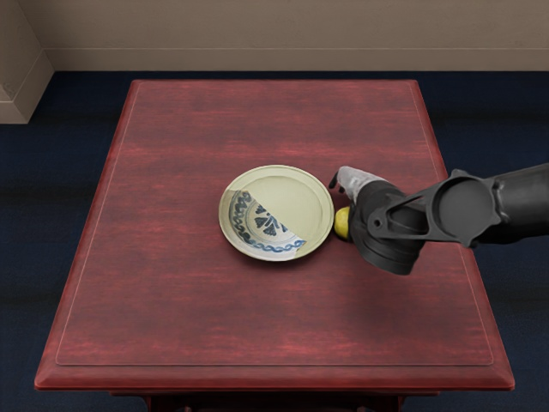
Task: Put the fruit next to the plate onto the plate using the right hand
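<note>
Table (171, 300): a dark red wooden top is shown at a slant, with a dark blue floor (51, 215) around it and a beige wall (283, 34) behind.
Plate (302, 199): a pale cream dish with a blue pattern in its well is set near the middle of the table.
Fruit (342, 224): a small yellow piece is seen on the table just beside the plate's right rim, outside the dish. Only its left part is shown, the rest being covered by the robot hand.
Right robot hand (377, 219): a dark, bulky hand is placed over the fruit, right of the plate. Whether it is released, clenched or grasping the fruit cannot be told, since its underside is hidden.
Right arm (506, 202): a dark link is brought in from the right edge, roughly level, above the table's right side.
</note>
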